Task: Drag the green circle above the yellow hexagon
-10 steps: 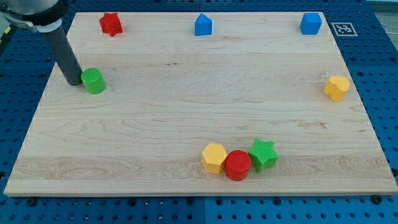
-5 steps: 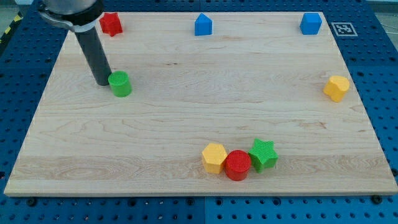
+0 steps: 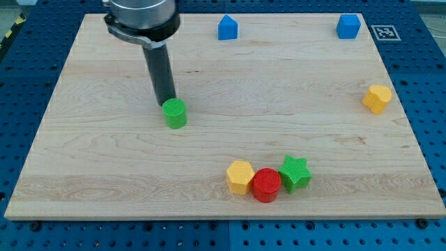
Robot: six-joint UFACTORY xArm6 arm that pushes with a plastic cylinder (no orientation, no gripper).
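The green circle lies on the wooden board, left of the middle. My tip touches its upper left edge. The yellow hexagon sits near the view's bottom, right of and well below the green circle, touching a red circle. The rod rises from the tip toward the view's top.
A green star touches the red circle on its right. A second yellow block sits at the right edge. A blue house-shaped block and a blue cube stand along the top edge.
My tip has pushed the green circle steadily to the right and slightly down, from the board's left edge toward the middle. The rod now hides the red star at the top left.
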